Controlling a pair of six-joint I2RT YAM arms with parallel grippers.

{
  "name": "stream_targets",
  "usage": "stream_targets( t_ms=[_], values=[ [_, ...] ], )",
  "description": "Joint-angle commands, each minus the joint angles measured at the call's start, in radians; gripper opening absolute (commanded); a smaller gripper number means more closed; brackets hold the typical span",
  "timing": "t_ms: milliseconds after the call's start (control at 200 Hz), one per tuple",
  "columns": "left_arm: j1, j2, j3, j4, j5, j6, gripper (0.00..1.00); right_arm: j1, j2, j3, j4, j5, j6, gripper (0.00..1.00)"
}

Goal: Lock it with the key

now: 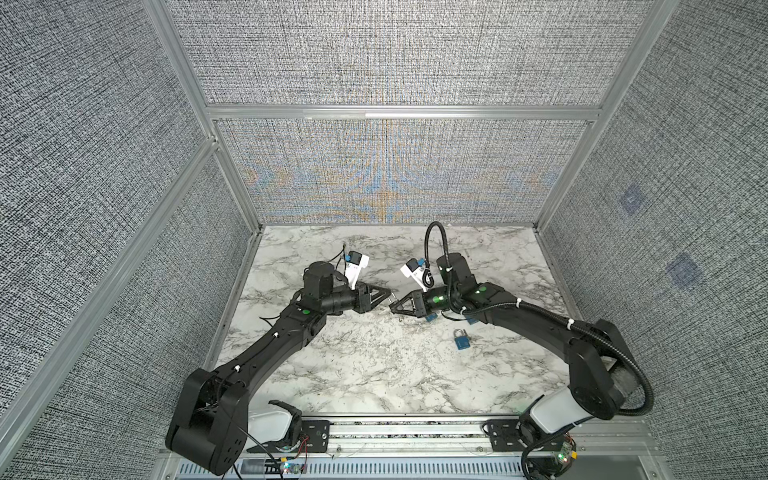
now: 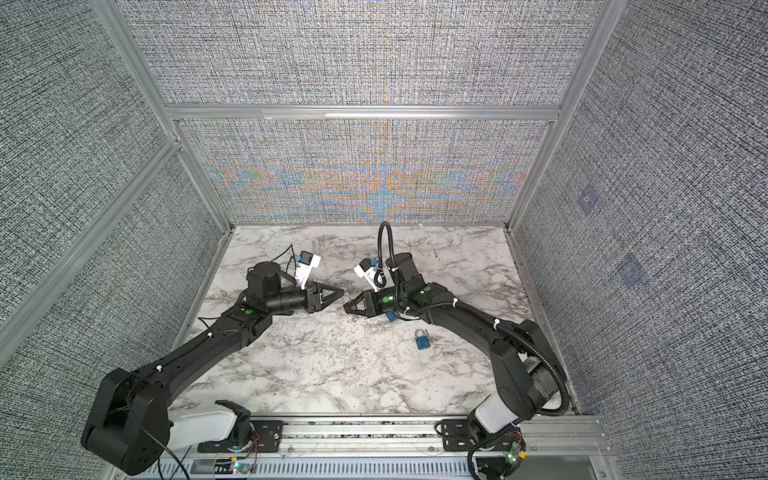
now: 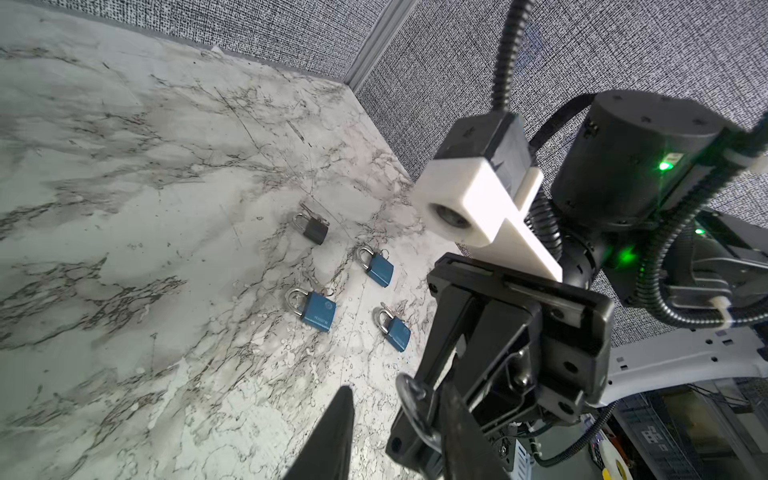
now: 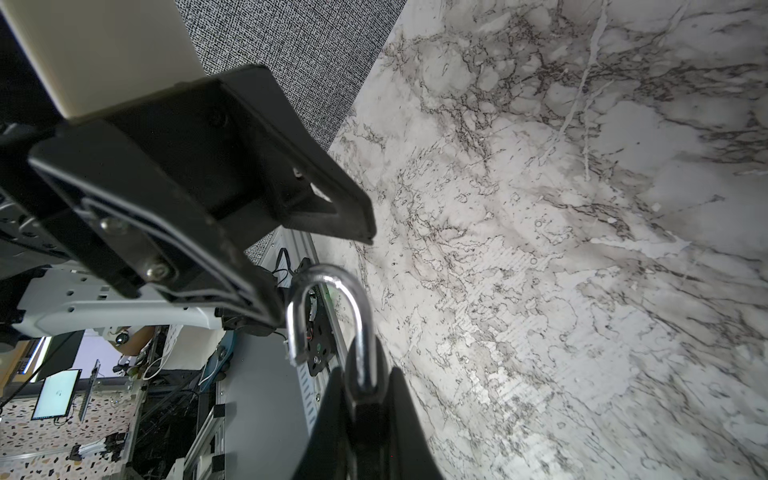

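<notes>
Clamped a dark-bodied padlock with an open silver shackle [image 4: 363, 332] in the right tool [image 1: 392, 309], raised above the white marble-patterned surface [image 1: 374, 374]; met the left tool [image 1: 390, 294] tip to tip, jaws apart, just beside that shackle; could not make out the key; saw a small blue padlock [image 1: 462, 340] lying flat near the right arm.
</notes>
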Motion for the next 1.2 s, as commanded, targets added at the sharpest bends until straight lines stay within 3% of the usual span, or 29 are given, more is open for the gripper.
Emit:
stream_targets(
  t_ms=[0, 460, 840, 1196],
  values=[
    [-0.001, 0.006, -0.003, -0.004, -0.011, 0.023, 0.37, 0.001, -0.007, 0.012, -0.001, -0.029, 0.003, 0.00],
    [0.002, -0.033, -0.029, 0.040, -0.061, 0.006, 0.35, -0.003, -0.022, -0.003, -0.027, -0.052, -0.015, 0.00],
    [0.002, -0.010, -0.041, 0.136, 0.076, -0.026, 0.35, -0.024, -0.030, -0.047, 0.023, -0.175, -0.005, 0.00],
    [0.001, 0.011, -0.068, 0.188, 0.134, -0.040, 0.30, -0.031, -0.032, -0.048, 0.028, -0.190, 0.000, 0.00]
  ],
)
